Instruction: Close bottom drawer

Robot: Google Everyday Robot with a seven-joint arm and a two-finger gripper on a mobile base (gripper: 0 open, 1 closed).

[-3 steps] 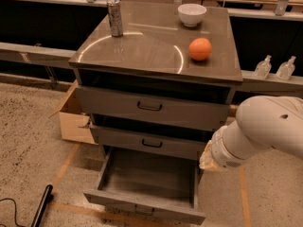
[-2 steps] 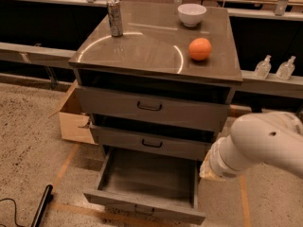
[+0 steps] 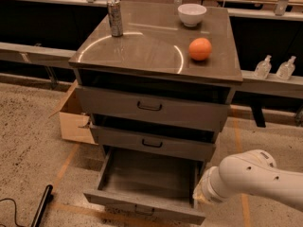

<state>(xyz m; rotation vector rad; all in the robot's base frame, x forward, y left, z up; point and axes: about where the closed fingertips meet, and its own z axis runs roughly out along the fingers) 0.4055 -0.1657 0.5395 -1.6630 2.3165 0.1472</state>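
The bottom drawer (image 3: 142, 176) is seen pulled well out from the foot of the cabinet (image 3: 222, 86), its slim front panel and small dark handle (image 3: 142, 211) carried forward of the cabinet's face, and its grey inner floor and side walls are exposed. The gripper (image 3: 199, 196) is found at the cabinet's lower right, just beside the right front corner of that drawer; contact cannot be made out, and whether the gripper is open or closed cannot be told, since it is masked by the wrist. The white arm (image 3: 255, 178) is held low and roughly level, reaching in from the right of the cabinet toward its base.

Above, the middle drawer (image 3: 151, 144) is left slightly out of the cabinet, and the top drawer (image 3: 149, 108) is also set a little forward, a dark gap being shown over each. On the cabinet's top a can (image 3: 114, 17) is stood upright at the rear left, a white bowl (image 3: 191, 14) at the rear right with its contents hidden, and an orange (image 3: 200, 48) in front of the bowl. A cardboard box (image 3: 73, 121) is set against the cabinet's left side, its flap open. Two clear bottles (image 3: 273, 68) are stood on a ledge to the cabinet's right.
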